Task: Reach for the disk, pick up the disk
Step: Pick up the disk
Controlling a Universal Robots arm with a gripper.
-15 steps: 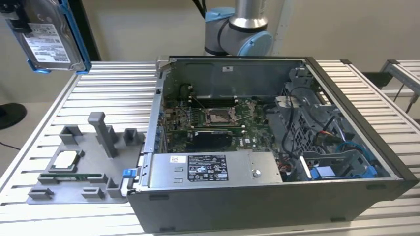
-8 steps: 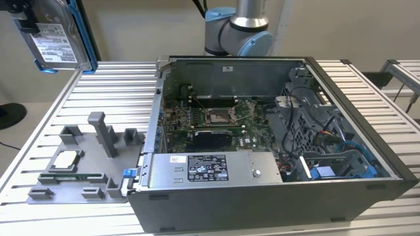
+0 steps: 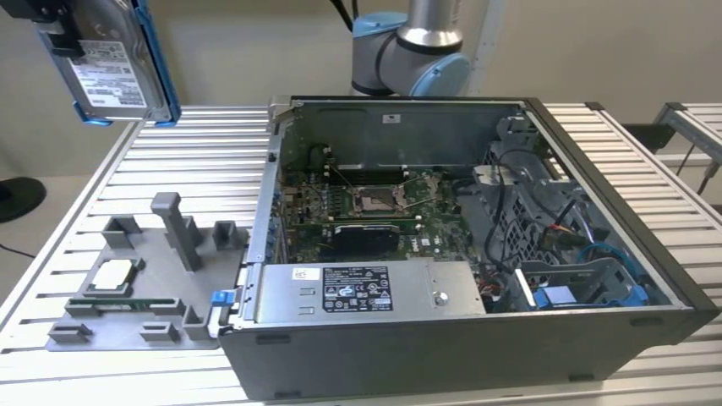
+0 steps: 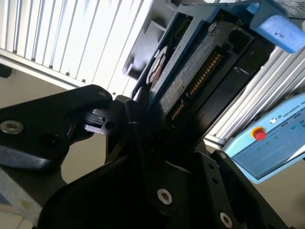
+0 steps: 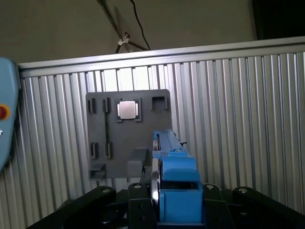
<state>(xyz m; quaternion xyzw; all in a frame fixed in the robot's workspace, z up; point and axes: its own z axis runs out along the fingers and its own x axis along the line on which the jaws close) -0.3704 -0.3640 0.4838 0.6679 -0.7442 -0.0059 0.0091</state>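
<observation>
Gripper (image 4: 143,126) clamped on disk (image 4: 190,71), disk upright between jaws, high above table (image 3: 169,161)

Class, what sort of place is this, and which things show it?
Probably a robotics lab bench: a robot arm, an opened computer case on a slatted metal table, and the gripper holding the disk.

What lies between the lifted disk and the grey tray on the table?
Nothing; in the exterior view the stretch from disk to grey tray is bare.
</observation>
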